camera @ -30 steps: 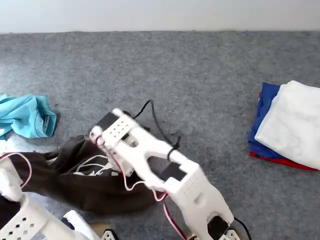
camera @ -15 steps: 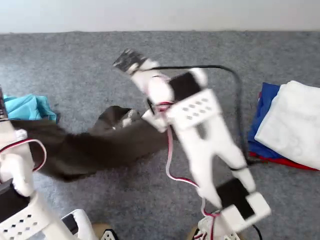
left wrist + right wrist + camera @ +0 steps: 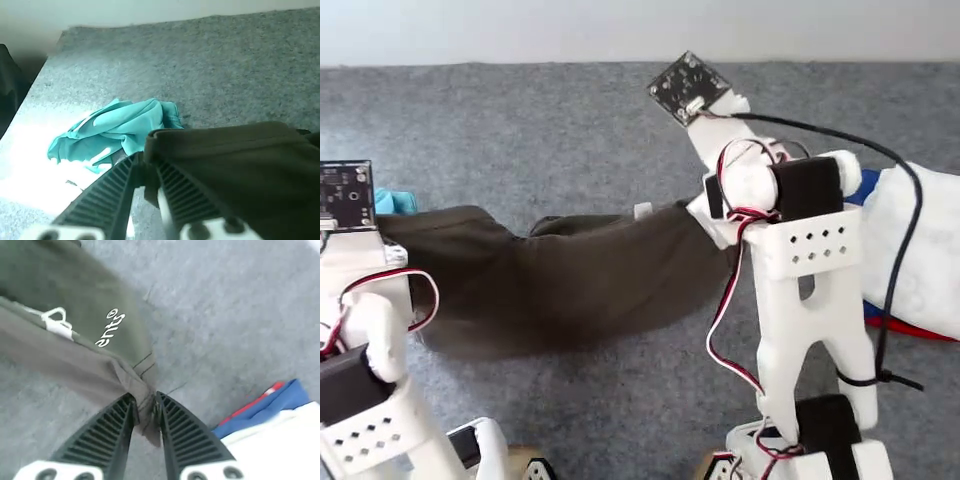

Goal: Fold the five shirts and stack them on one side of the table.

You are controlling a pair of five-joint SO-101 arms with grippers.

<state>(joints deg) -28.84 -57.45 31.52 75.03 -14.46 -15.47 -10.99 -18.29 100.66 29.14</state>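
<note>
Brown shirt (image 3: 570,285) now lifted, pulled taut, long axis left-right, both jaws clamped on its ends

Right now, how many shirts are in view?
5: a brown shirt stretched between the left gripper and right gripper; a teal shirt crumpled at the left; a white shirt, blue shirt and red shirt stacked at the right, the red barely showing.

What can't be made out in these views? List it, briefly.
- High view: folded stack, partly behind the right arm; shirt count unclear.
- High view: teal shirt, mostly behind the left arm.
- Right wrist view: brown shirt print, cut by a fold.
</note>
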